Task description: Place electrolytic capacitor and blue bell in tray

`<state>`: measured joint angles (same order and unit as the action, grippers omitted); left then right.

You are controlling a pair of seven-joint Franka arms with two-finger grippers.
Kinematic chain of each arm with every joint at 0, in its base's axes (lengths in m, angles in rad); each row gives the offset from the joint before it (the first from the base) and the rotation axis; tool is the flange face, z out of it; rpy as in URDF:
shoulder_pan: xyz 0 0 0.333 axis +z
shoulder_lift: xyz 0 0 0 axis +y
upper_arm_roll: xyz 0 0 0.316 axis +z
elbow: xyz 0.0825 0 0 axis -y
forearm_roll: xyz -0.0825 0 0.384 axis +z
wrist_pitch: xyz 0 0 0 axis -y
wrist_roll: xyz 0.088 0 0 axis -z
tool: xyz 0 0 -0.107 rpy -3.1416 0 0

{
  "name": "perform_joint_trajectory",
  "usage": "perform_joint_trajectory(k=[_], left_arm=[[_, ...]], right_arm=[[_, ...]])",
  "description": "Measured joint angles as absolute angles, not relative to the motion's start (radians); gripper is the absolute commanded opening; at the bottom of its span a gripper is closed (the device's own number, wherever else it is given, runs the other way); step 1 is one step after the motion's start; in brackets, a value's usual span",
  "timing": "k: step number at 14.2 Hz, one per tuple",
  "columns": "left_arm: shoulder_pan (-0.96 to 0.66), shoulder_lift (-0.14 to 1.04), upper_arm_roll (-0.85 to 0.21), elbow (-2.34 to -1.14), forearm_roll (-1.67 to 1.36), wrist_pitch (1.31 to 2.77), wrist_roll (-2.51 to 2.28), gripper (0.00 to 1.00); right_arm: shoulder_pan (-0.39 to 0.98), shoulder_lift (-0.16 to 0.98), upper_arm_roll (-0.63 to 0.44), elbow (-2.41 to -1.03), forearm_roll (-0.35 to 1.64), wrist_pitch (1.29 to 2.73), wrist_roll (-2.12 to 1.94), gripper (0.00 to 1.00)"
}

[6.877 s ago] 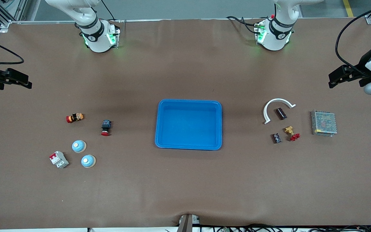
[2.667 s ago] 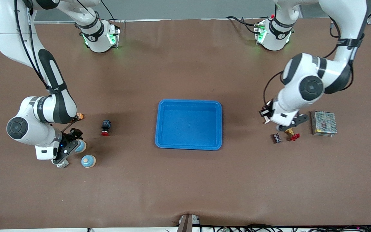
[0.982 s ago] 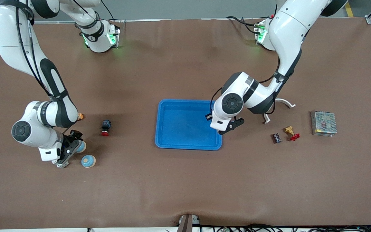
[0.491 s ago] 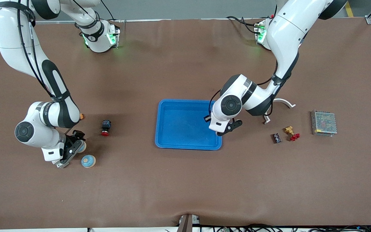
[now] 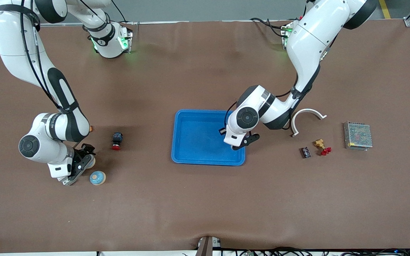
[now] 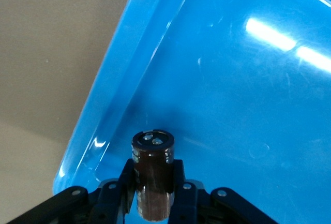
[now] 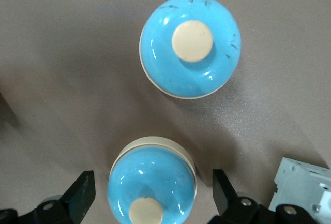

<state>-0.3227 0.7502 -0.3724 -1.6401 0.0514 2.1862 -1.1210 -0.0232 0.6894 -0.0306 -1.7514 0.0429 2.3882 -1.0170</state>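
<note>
The blue tray [image 5: 198,138] lies mid-table. My left gripper [image 5: 234,141] hangs over the tray's end toward the left arm. In the left wrist view that gripper [image 6: 152,176] is shut on a dark brown electrolytic capacitor [image 6: 152,151], held just above the tray floor [image 6: 232,79] near a corner. My right gripper [image 5: 85,160] is low over one blue bell [image 5: 91,162]. In the right wrist view it [image 7: 152,195] is open, with that bell [image 7: 152,185] between the fingers [image 7: 83,195] and untouched. A second blue bell [image 7: 190,45] stands beside it, nearer the front camera [image 5: 97,177].
A red push button [image 5: 116,140] lies between the bells and the tray. A white-and-red breaker [image 7: 305,190] sits by the right gripper. Toward the left arm's end lie a white curved piece [image 5: 306,117], a small dark part, a brass-and-red part [image 5: 321,147] and a grey mesh box [image 5: 357,135].
My left gripper has carried the capacitor from the white curved piece to over the tray, and moved farther in during the last second. The right gripper has stayed at the bell.
</note>
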Motion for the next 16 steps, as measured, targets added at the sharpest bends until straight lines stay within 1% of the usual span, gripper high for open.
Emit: perform_joint_trajectory(k=[1,2,4,5,7,8,14,16], left_arm=[[-0.323,0.757,-0.372,-1.638,0.051,2.187,-1.121,0.73],[-0.323,0.762,-0.371,-1.636,0.051,2.188,-1.121,1.0],[-0.323,0.766,-0.371,-1.628,0.051,2.194,-1.121,1.0],[-0.322,0.766,-0.371,-1.613,0.051,2.195,-1.121,1.0],[-0.319,0.757,-0.371,-1.573,0.051,2.192,-1.121,1.0],[-0.314,0.745,-0.371,-1.56,0.051,2.182,-1.121,1.0],[-0.207,0.625,-0.359,-1.547,0.052,2.067,-1.054,1.0],[-0.141,0.605,-0.357,-1.548,0.052,2.031,-0.984,1.0]], right_arm=[[-0.023,0.689,-0.031,-1.751,0.043,2.389,-1.017,1.0],[-0.023,0.689,-0.031,-1.751,0.043,2.389,-1.017,0.85],[-0.023,0.689,-0.031,-1.751,0.043,2.389,-1.017,0.69],[-0.023,0.689,-0.031,-1.751,0.044,2.39,-1.017,0.64],[-0.023,0.688,-0.031,-1.75,0.045,2.39,-1.017,0.61],[-0.023,0.689,-0.031,-1.75,0.045,2.39,-1.017,0.56],[-0.023,0.688,-0.031,-1.738,0.058,2.38,-1.012,0.54],[-0.023,0.686,-0.031,-1.689,0.118,2.288,-1.001,0.54]])
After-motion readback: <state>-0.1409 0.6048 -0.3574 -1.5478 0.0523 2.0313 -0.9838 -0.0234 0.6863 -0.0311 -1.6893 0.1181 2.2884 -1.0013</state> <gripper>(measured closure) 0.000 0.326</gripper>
